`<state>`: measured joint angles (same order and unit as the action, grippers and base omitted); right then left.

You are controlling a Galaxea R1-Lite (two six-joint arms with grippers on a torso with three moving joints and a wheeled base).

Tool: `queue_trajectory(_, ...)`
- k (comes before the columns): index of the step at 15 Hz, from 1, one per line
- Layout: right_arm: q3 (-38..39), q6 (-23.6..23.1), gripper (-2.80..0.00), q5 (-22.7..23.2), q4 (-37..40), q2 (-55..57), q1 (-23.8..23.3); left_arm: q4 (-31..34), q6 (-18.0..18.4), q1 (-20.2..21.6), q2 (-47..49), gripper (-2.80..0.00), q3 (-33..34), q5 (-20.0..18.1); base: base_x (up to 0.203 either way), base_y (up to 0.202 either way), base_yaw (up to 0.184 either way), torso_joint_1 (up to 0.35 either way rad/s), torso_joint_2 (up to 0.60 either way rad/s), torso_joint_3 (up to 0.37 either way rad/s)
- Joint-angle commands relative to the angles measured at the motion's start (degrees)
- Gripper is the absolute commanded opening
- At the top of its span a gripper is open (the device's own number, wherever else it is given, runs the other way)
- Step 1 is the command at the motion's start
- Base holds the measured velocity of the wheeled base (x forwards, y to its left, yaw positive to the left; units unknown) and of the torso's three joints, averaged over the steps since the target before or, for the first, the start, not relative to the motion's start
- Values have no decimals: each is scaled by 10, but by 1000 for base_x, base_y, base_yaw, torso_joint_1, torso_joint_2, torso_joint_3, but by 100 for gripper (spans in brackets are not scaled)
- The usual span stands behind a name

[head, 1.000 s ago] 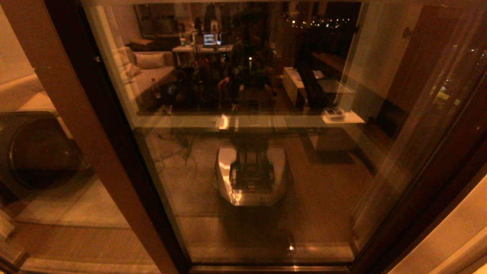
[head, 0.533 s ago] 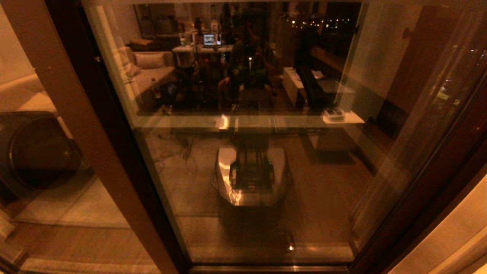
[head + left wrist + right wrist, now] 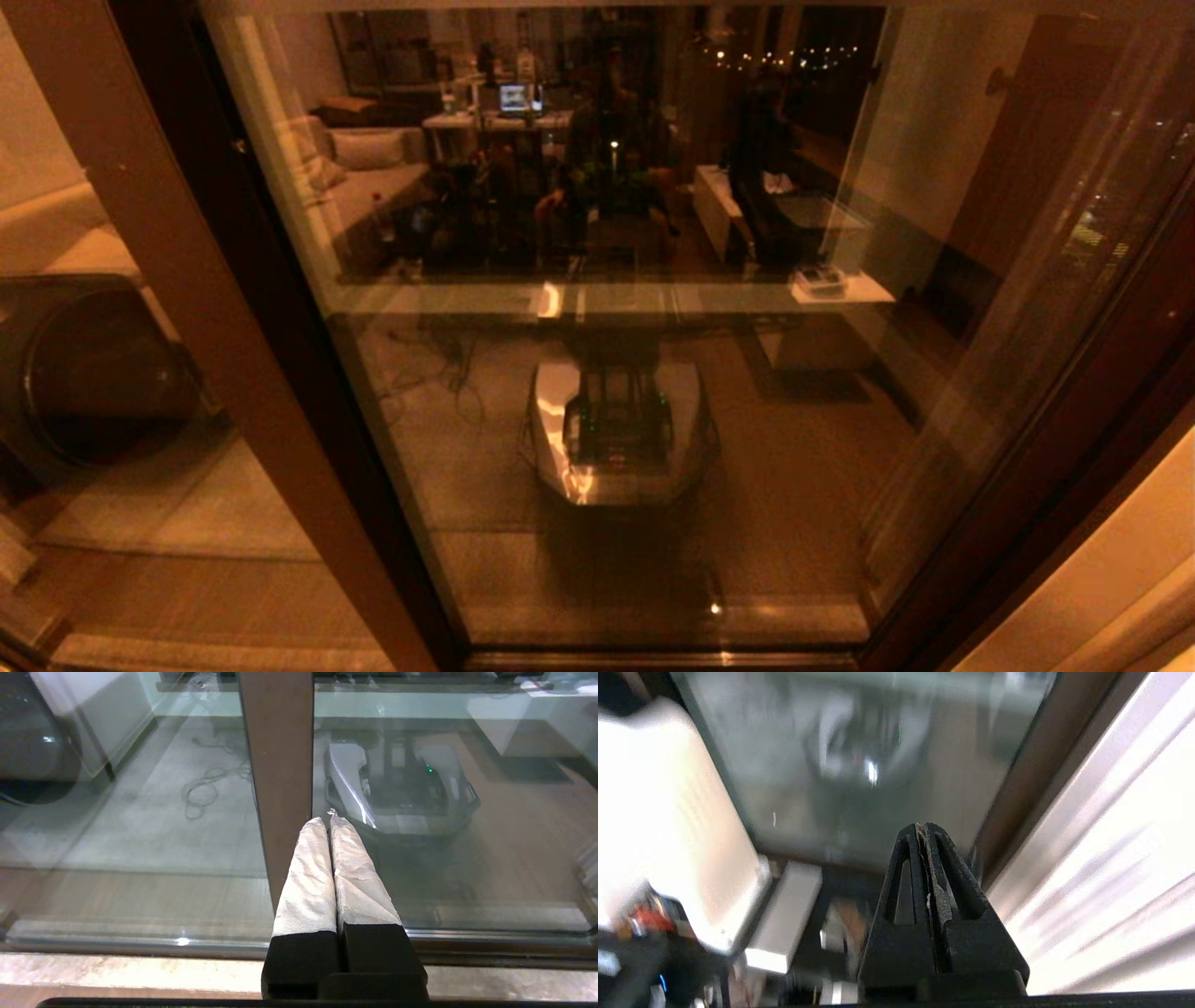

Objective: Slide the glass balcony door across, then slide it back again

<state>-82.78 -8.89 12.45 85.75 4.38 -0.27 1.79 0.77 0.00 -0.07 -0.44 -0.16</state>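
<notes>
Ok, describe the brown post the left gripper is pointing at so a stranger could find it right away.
Start at the big reflective glass pane filling the head view, which mirrors the robot's own base. Along its left edge runs the reddish-brown post, reaching floor to ceiling, with the shut left gripper aimed at its edge. Unlike the darker frame on the pane's right, it is lighter, with a dark strip alongside.

The floor (image 3: 140,970) by the glass is pale stone. A door track (image 3: 117,945) runs along it, and the glass balcony door (image 3: 840,448) stands in that track.
</notes>
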Motion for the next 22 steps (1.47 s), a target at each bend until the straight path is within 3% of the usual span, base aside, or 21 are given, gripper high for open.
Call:
queue_trajectory(1, 86, -2, -280, -2, 14, -43, 3, 0, 0, 0, -1, -280, 0, 0, 0, 0, 0, 0, 0, 0)
queue_trajectory(3, 204, 10, -280, -10, -44, -44, 3, 0, 0, 0, -2, -280, 0, 0, 0, 0, 0, 0, 0, 0)
queue_trajectory(5, 342, 23, -280, -37, -178, -44, 3, 0, 0, 0, -1, -280, 0, -1, 0, 0, 0, 0, 0, 0)
queue_trajectory(9, 655, 22, -280, -119, -579, -44, 4, 0, 0, 0, -1, -280, 0, 0, 0, 0, 0, 0, 0, 0)
queue_trajectory(11, 783, 5, -280, -128, -809, -44, 3, 0, 0, 0, -1, -280, 0, 0, 0, 0, 0, 0, 0, 0)
queue_trajectory(12, 812, -2, -280, -120, -875, -44, 3, 0, 0, 0, -1, -280, 0, 0, 0, 0, 0, 0, 0, 0)
queue_trajectory(13, 821, -10, -280, -111, -896, -44, 3, 0, 0, 0, -1, -280, 0, 0, 0, 0, 0, 0, 0, 0)
queue_trajectory(15, 824, -13, -280, -102, -845, -44, 3, 0, 0, 0, -1, -280, 0, 0, 0, 0, 0, 0, 0, 0)
queue_trajectory(22, 824, 16, -280, -102, -844, -44, 4, 0, 0, 0, -1, -280, 0, -1, 0, 0, 0, 0, 0, 0)
